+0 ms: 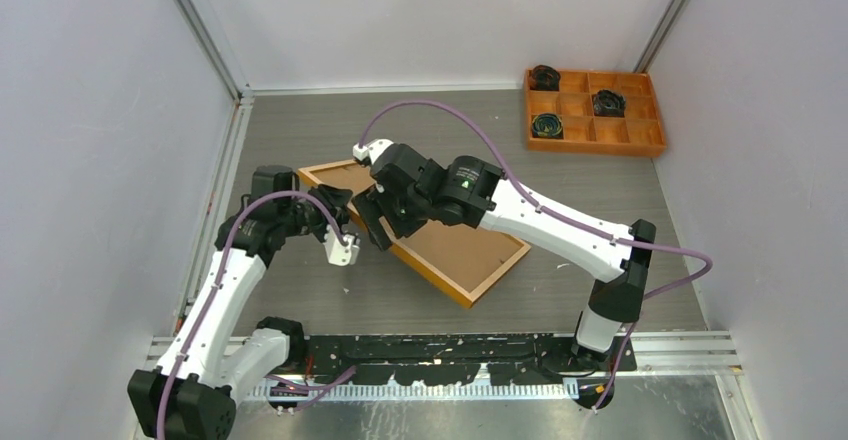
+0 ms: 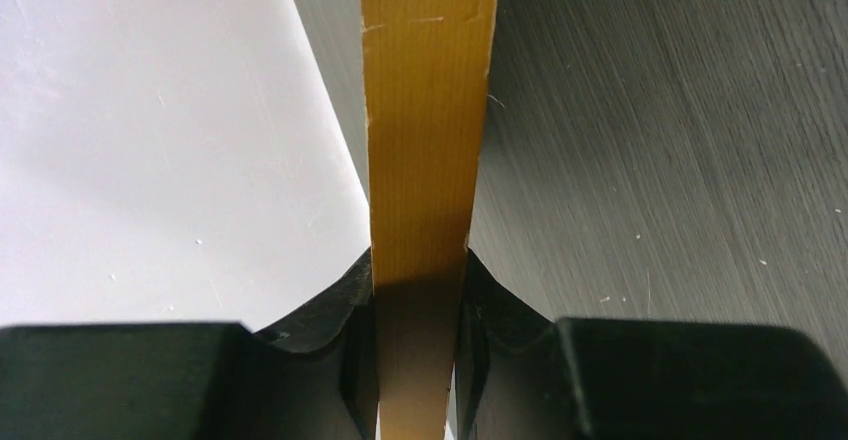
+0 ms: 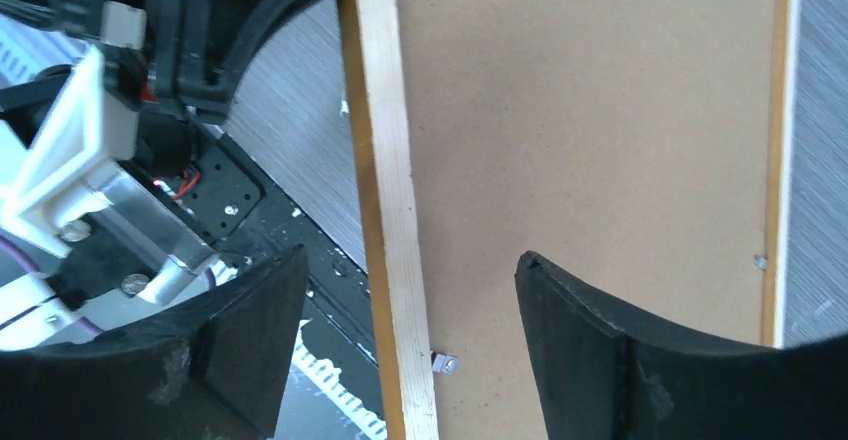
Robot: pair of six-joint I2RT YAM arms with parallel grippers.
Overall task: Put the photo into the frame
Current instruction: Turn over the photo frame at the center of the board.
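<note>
The frame (image 1: 497,278) is held back side up above the grey table, with a plain brown backing board (image 1: 455,248) filling it. The photo's print is hidden from every view. My left gripper (image 1: 338,206) is shut on the frame's left end; in the left wrist view (image 2: 420,272) both fingers press the orange-brown rail (image 2: 430,110). My right gripper (image 1: 376,224) is open just above the frame's near-left rail (image 3: 385,110). Its fingers straddle that rail, one over the backing board (image 3: 590,110). A small metal tab (image 3: 445,363) sits by the rail.
An orange compartment tray (image 1: 640,145) with a few dark round items stands at the back right. White walls close in on both sides and the back. The black base rail (image 1: 450,352) runs along the near edge. A white surface (image 2: 150,140) lies left of the gripped rail.
</note>
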